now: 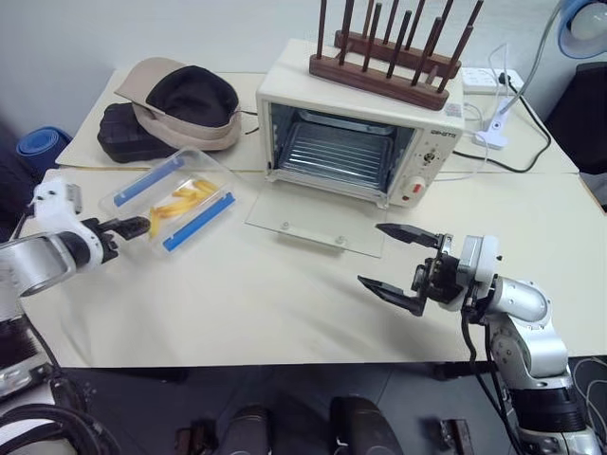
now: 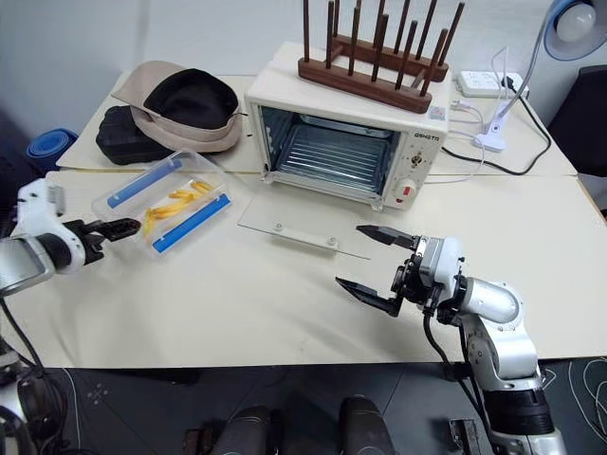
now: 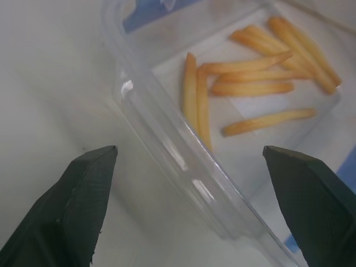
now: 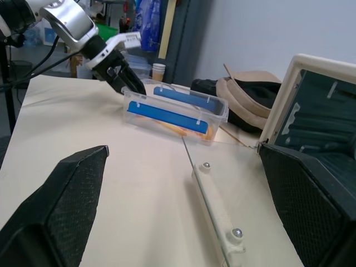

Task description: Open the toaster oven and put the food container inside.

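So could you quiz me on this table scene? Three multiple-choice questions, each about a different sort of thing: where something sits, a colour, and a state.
1. Where does the wooden rack stand?
A. on top of the toaster oven
B. inside it
C. on the hat

2. What colour are the two clips on the food container?
A. red
B. blue
C. green

3. How is the oven's glass door?
A. shut
B. half raised
C. folded down flat on the table

Answers:
1 A, the rack's base rests on the oven's roof.
2 B, a blue strip runs along each long side of the clear box.
3 C, the glass pane lies flat in front of the oven and the wire shelf inside is exposed.
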You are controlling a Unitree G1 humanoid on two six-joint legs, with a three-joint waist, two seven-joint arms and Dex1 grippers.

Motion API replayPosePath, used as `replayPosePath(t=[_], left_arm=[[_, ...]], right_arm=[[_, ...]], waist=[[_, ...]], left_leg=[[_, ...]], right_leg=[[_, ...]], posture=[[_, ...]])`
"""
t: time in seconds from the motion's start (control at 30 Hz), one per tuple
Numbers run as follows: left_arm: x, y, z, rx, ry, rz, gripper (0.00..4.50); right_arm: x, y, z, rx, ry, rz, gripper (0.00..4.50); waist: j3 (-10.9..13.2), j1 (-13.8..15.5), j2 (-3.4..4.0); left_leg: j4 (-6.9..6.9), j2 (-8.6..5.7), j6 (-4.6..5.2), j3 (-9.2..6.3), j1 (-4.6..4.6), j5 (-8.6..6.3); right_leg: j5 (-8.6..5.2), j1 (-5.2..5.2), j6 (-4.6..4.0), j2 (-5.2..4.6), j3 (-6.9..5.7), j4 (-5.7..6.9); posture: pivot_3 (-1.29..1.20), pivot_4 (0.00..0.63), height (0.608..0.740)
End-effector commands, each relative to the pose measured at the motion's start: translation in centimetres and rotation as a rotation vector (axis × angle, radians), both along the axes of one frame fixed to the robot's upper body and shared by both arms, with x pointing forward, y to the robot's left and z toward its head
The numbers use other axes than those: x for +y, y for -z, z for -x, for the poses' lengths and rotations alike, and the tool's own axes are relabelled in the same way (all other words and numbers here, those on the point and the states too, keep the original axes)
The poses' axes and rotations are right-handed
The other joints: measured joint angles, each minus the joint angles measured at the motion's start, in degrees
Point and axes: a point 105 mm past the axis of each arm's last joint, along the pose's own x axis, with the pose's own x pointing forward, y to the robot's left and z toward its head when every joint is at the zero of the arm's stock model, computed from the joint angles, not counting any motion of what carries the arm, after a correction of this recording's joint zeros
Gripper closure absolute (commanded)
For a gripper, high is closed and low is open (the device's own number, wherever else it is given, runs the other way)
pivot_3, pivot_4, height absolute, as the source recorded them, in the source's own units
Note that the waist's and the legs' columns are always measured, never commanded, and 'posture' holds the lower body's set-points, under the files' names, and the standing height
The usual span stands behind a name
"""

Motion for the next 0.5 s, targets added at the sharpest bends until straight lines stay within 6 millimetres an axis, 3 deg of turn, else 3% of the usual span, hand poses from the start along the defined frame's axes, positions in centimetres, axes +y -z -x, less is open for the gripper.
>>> replayPosePath(t=[0.03, 0.2, 0.33, 0.43, 0.5], left_arm=[[1.2, -1.0, -0.7, -0.025, -0.048, -0.012, 1.18], [3.0, -1.9, -0.9, -0.070, -0.104, -0.026, 2.73], [3.9, -3.1, -0.8, -0.107, -0.101, -0.080, 3.73], [2.8, -4.5, -1.0, -0.149, 0.023, -0.147, 4.40], [0.9, -5.9, -1.2, -0.182, 0.144, -0.165, 4.43]], right_arm=[[0.3, -0.9, 0.3, -0.035, 0.019, -0.005, 0.00], [0.4, -1.4, 0.2, -0.047, 0.056, -0.010, 0.00], [0.5, -1.7, 0.0, -0.045, 0.079, -0.010, 0.00], [0.3, -1.8, 0.0, -0.040, 0.095, -0.009, 0.00], [0.1, -1.8, -0.1, -0.035, 0.109, -0.005, 0.00]], waist=[[0.0, 0.0, 0.00], [0.0, 0.1, 0.00], [0.0, 0.1, 0.00], [0.0, 0.1, -0.01], [0.0, 0.2, 0.00]], left_leg=[[0.01, 0.01, -0.01, 0.00, 0.00, 0.00], [0.01, 0.02, -0.02, 0.07, 0.00, 0.00], [0.02, 0.03, -0.02, 0.07, 0.00, 0.00], [0.01, 0.03, -0.03, 0.09, -0.02, 0.00], [0.02, 0.02, -0.03, 0.10, -0.03, -0.01]], right_leg=[[0.00, 0.00, 0.00, 0.02, 0.00, 0.00], [0.00, -0.04, 0.00, 0.01, 0.05, 0.01], [0.00, -0.05, 0.00, 0.01, 0.05, 0.01], [0.00, -0.07, 0.00, 0.02, 0.07, 0.01], [0.00, -0.07, 0.00, 0.01, 0.08, 0.01]], posture=[[0.00, 0.150, 0.740], [0.00, 0.150, 0.740], [0.00, 0.150, 0.740], [0.00, 0.150, 0.740], [0.00, 0.150, 0.740]])
